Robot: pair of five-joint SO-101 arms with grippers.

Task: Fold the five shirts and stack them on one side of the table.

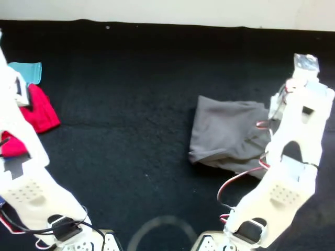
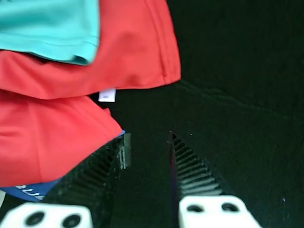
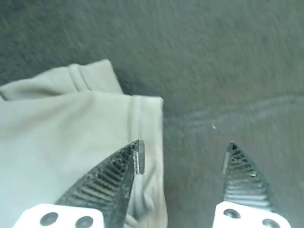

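My right gripper point(image 3: 184, 156) hangs with jaws wide, straddling one edge of the grey shirt point(image 1: 225, 133): one jaw over cloth, the other over bare worktop point(image 1: 131, 104). The left gripper point(image 2: 148, 147), jaws narrowly apart, sits well away from that shirt, beside the red shirt point(image 2: 71, 137).

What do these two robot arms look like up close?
The left arm and right arm are white angular shells trailing red, white and black wires. The left gripper and right gripper have black ribbed pointed fingers.
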